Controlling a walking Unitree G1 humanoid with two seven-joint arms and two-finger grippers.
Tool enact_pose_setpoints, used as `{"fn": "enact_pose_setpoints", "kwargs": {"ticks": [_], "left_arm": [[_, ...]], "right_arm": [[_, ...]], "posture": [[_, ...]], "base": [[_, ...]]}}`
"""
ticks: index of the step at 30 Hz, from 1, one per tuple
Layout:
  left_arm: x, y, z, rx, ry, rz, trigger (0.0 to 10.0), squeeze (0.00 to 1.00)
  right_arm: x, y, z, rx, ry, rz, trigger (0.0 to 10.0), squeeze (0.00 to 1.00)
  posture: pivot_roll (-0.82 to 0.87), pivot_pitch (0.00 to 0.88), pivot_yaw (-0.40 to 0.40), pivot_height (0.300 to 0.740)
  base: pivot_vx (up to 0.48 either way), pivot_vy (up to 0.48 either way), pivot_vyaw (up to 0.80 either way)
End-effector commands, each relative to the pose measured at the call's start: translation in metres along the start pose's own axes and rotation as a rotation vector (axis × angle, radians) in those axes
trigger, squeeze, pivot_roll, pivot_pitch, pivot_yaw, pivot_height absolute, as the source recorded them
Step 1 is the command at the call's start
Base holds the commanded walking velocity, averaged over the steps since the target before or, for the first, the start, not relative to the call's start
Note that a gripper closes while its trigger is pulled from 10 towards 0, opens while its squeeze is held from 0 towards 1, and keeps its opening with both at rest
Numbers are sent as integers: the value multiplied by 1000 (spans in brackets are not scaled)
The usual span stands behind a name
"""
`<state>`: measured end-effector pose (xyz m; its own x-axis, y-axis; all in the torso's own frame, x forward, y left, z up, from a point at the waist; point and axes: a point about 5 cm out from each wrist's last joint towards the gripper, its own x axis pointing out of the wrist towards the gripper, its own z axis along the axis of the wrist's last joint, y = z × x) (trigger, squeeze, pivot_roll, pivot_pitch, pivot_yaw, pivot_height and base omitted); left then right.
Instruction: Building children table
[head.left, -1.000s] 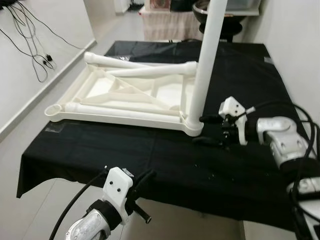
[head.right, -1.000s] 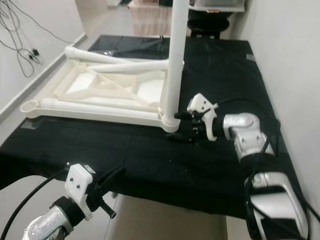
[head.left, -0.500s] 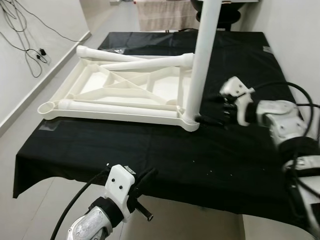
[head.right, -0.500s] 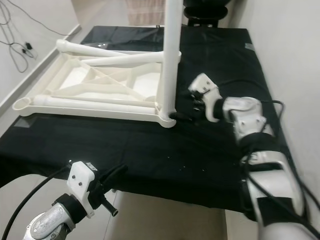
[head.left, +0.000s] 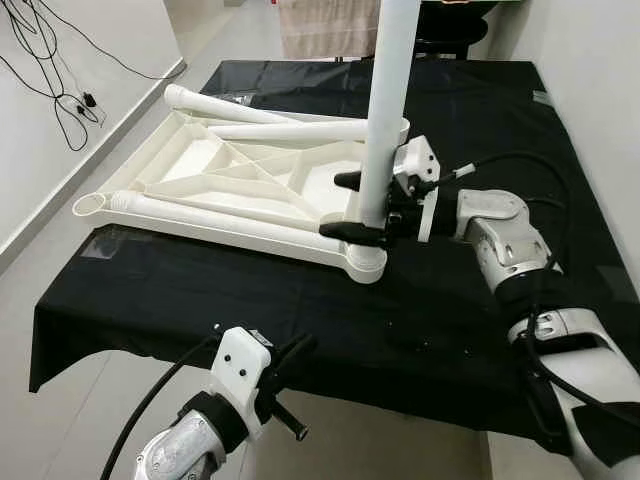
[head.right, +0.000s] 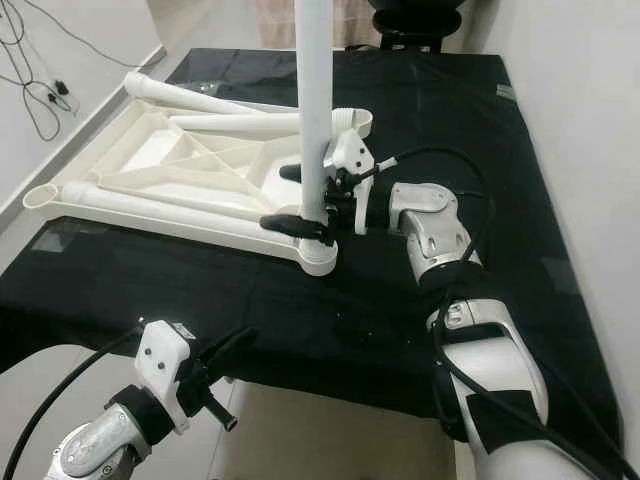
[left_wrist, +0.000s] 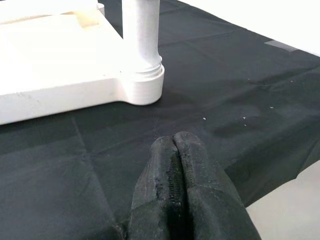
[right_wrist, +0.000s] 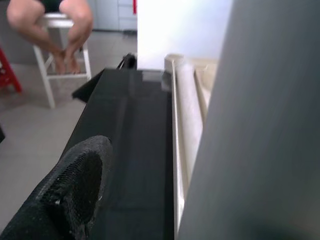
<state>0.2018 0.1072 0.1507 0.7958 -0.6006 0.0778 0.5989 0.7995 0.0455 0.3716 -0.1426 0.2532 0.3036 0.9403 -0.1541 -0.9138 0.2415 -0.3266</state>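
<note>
Left eye view: the white plastic tabletop frame (head.left: 240, 190) lies upside down on a black cloth (head.left: 300, 310) that covers the bench. One table leg (head.left: 385, 110) stands upright in the near right corner socket (head.left: 366, 262). The right gripper (head.left: 366, 205) reaches in from the right with its fingers spread, one on each side of the leg's lower end; whether they press the leg cannot be told. The left gripper (head.left: 288, 362) hangs idle above the near edge of the cloth.

Right eye view: two loose legs (head.right: 200, 100) lie across the far part of the frame. The far left and near left sockets look unfilled, so the build is judged to be at an early stage.

Left wrist view: the left gripper's fingers (left_wrist: 175, 175) are clenched together on nothing. The leg meets the socket at a ringed collar (left_wrist: 142, 70). Surfaces are smooth, matt moulded plastic, and the cloth is creased.

Right wrist view: one black, textured finger (right_wrist: 75, 180) shows beside the blurred grey bulk of the leg. A seated person's legs (right_wrist: 60, 25) and a white stool (right_wrist: 50, 60) are in the background.

Recommendation: grip the leg low, keep it plumb, and press straight down until the collar seats evenly; sideways force may tip the light frame.
</note>
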Motion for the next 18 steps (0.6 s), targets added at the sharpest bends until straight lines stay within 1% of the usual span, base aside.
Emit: {"fn": "enact_pose_setpoints", "kwargs": {"ticks": [1, 2, 3, 4, 5, 8, 13, 15, 16, 18], "left_arm": [[-2, -2, -2, -17, 18, -8, 10000, 0], [-2, -2, -3, -18, 18, -9, 10000, 0], [-2, -2, -3, -19, 19, -11, 10000, 0], [-2, -2, -3, -19, 19, -11, 10000, 0], [-2, -2, -3, -20, 19, -12, 10000, 0], [-2, -2, -3, -21, 21, -16, 10000, 0], [-3, -3, -5, -24, 25, -22, 10000, 0], [-3, -3, -5, -25, 26, -24, 10000, 0], [-3, -3, -5, -25, 26, -24, 10000, 0], [-3, -3, -6, -27, 28, -27, 10000, 0]], "right_arm": [[3, 10, -13, 20, 57, 70, 10000, 0], [0, 13, -20, 26, 98, 83, 10000, 0], [-3, 15, -26, 35, 128, 85, 9255, 0], [-3, 15, -26, 35, 128, 85, 9255, 0], [-5, 16, -30, 42, 148, 86, 0, 0], [-10, 15, -33, 54, 160, 73, 0, 0], [-22, 9, -34, 47, 179, 12, 0, 0], [-27, 9, -33, 58, 166, 1, 0, 0], [-27, 9, -33, 58, 166, 1, 0, 0], [-37, 12, -34, 75, 155, -20, 0, 0]], "posture": [[69, 201, 34, 740], [65, 200, 35, 740], [64, 199, 36, 740], [64, 199, 36, 740], [63, 198, 37, 740], [61, 194, 39, 740], [53, 188, 42, 740], [48, 186, 42, 740], [48, 186, 42, 740], [39, 182, 40, 740]], "base": [[0, 0, 0], [0, 0, 0], [0, 0, 0], [0, 0, 0], [0, 0, 0], [0, 0, 0], [0, 0, 0], [0, 0, 0], [0, 0, 0], [0, 0, 0]]}}
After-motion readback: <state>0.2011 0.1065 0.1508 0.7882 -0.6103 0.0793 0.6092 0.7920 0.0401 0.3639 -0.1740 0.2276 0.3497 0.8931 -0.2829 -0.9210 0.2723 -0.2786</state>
